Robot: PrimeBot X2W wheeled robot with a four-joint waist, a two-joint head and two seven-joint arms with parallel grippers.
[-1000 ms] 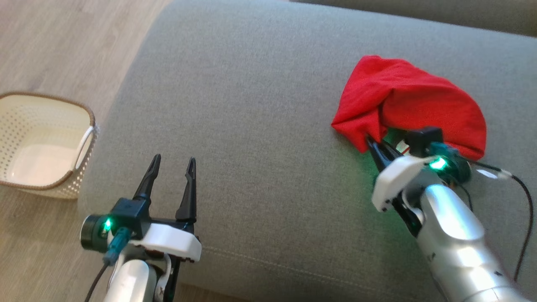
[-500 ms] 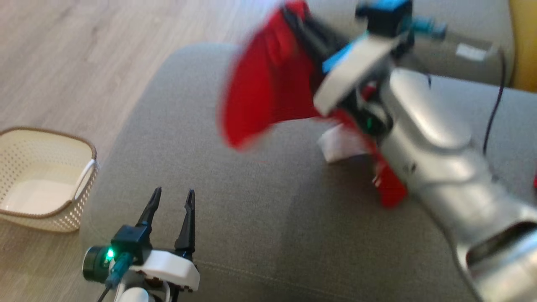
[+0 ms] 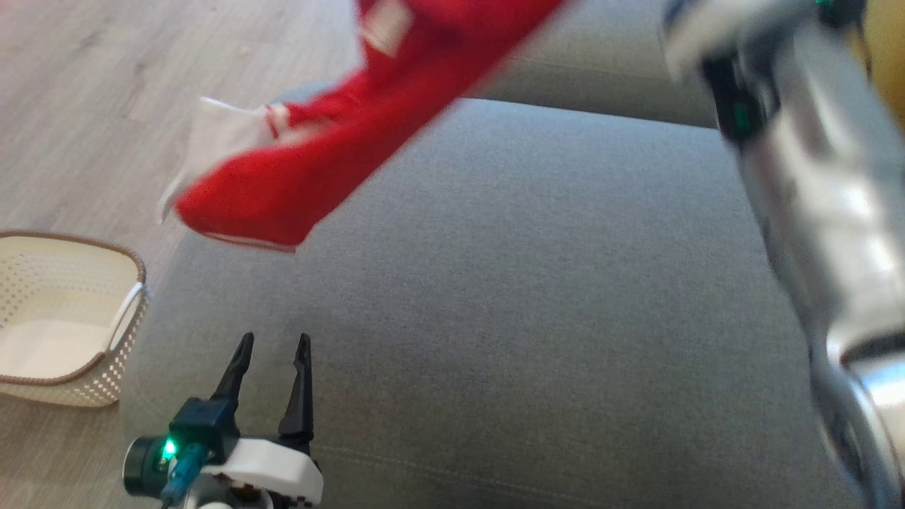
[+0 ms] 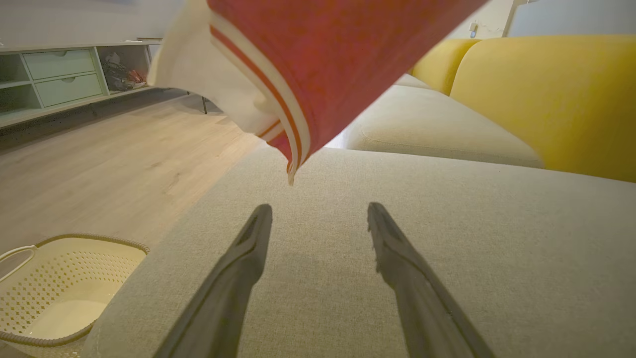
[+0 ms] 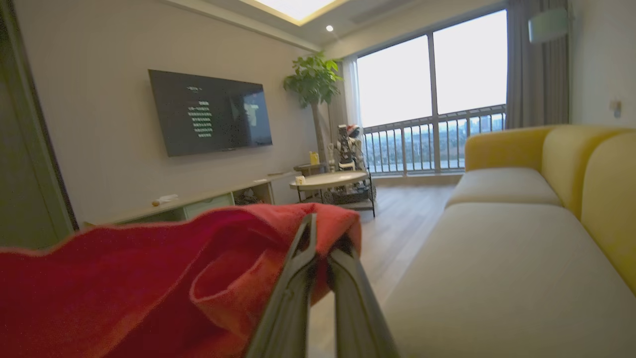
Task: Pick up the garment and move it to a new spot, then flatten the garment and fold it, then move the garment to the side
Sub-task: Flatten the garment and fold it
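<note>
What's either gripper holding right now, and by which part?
The right gripper is shut on the red garment, pinching a bunched fold of fabric. The left gripper is open, empty.

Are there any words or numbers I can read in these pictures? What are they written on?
Nothing here can be read.
The TV screen shows rows of pale writing, too small to read.
The red garment has a white patch, too blurred to show any letters.
</note>
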